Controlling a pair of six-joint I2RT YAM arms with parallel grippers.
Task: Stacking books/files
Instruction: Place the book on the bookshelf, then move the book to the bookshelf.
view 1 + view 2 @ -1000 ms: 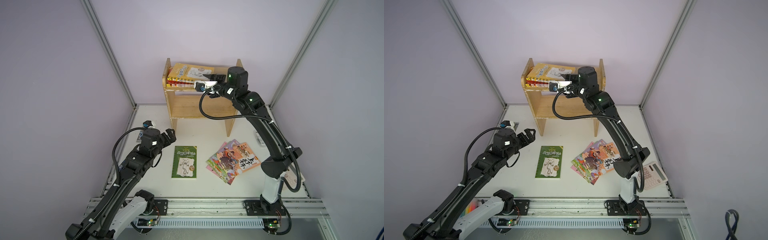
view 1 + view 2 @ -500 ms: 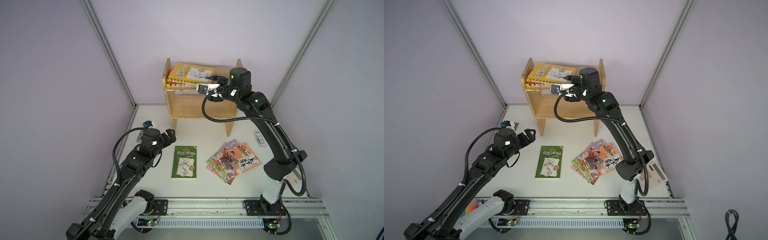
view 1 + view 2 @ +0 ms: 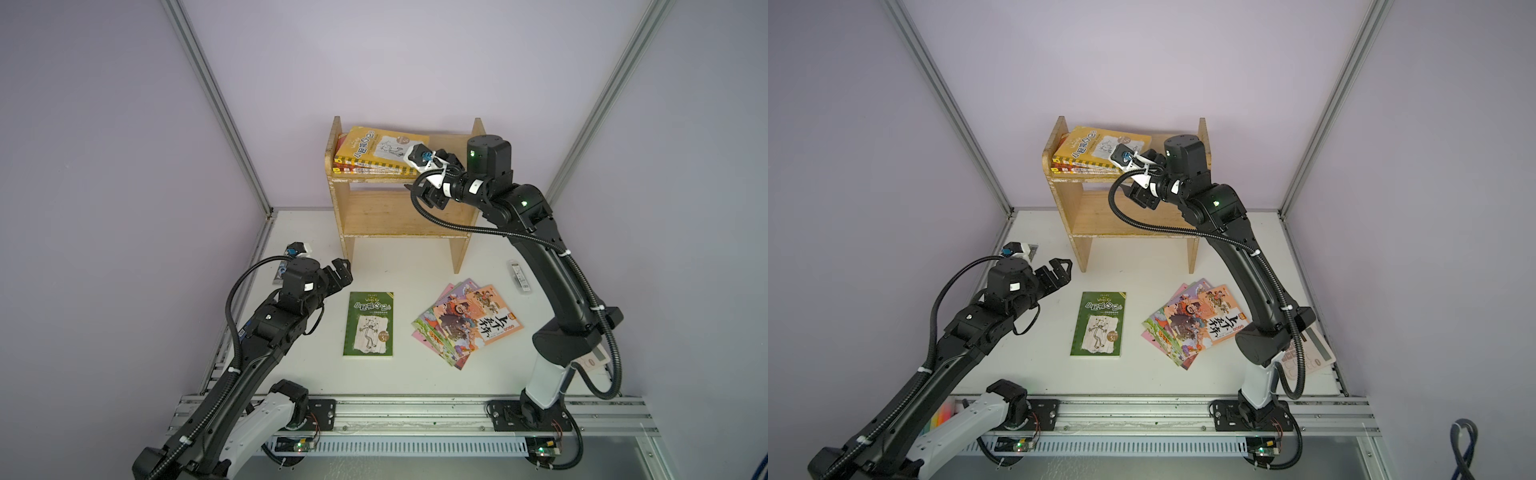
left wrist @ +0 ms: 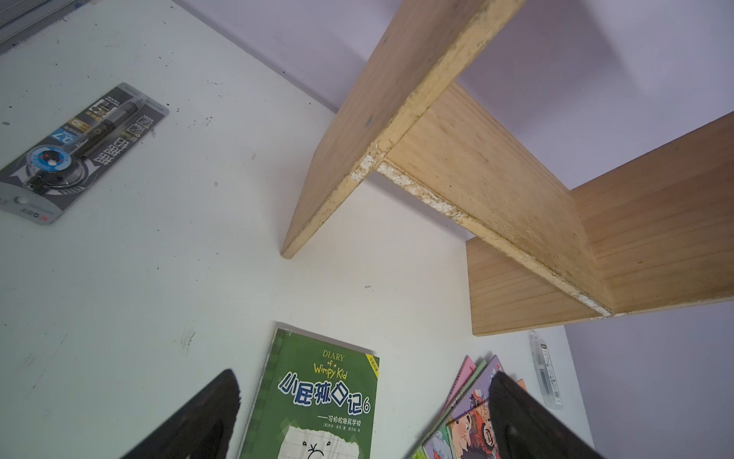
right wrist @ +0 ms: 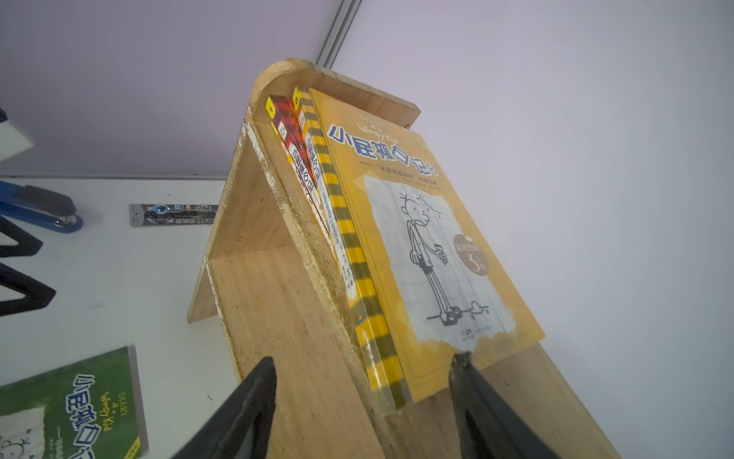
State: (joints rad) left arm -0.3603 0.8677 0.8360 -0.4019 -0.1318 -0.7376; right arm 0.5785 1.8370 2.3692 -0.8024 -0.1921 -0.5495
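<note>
Right wrist view: jaws parted at the end of the shelved yellow book.
The right gripper [image 5: 365,357] stands open at the right end of the yellow book [image 5: 417,238], which lies on a red book [image 5: 288,131] on the wooden shelf [image 5: 278,318] at the far side. A green book [image 3: 369,324] and a fan of thin cartoon books [image 3: 465,324] to its right lie flat on the table [image 3: 407,374]. The left gripper [image 3: 343,272], spread wide and holding nothing, hangs just left of the green book.
</note>
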